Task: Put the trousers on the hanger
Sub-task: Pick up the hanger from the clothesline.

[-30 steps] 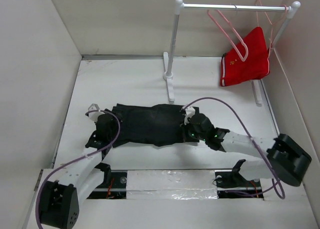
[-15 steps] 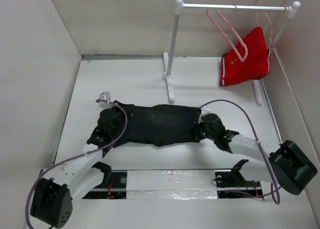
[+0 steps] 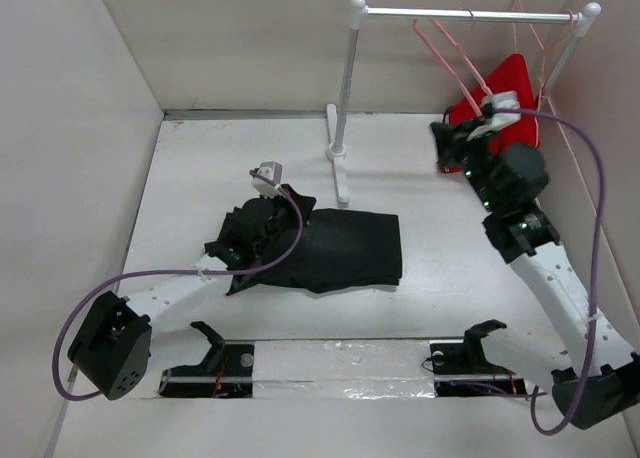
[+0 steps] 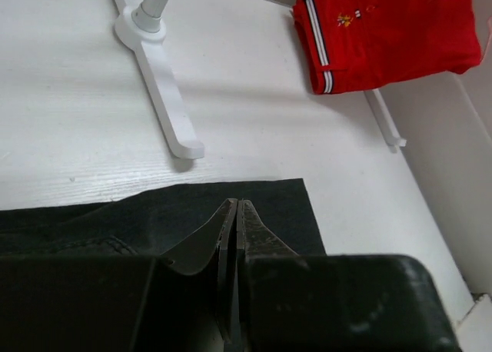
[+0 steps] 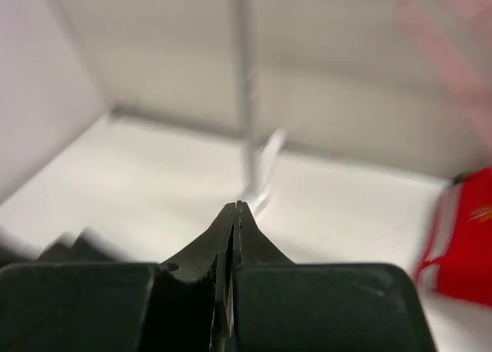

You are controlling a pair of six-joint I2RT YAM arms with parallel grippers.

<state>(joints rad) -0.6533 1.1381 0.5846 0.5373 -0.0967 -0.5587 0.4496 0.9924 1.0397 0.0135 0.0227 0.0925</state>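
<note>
The black trousers (image 3: 335, 250) lie folded flat on the white table; they also show in the left wrist view (image 4: 192, 210). My left gripper (image 3: 296, 200) is shut and empty, above the trousers' back left part (image 4: 237, 204). My right gripper (image 3: 440, 134) is shut and empty, raised in the air at the back right, below the pale-pink hanger (image 3: 455, 63) that hangs on the rail. In the blurred right wrist view its tips (image 5: 234, 206) point at the rack post.
A white clothes rack (image 3: 345, 88) stands at the back with its foot (image 4: 165, 83) just beyond the trousers. Red shorts (image 3: 500, 113) hang on a second pink hanger at the rack's right end, beside the right wall. The shorts also show in the left wrist view (image 4: 384, 33).
My right gripper has left the trousers' right end and risen to the back right near the rack. My left gripper has moved right and back; the trousers' left end has stayed where it was.
</note>
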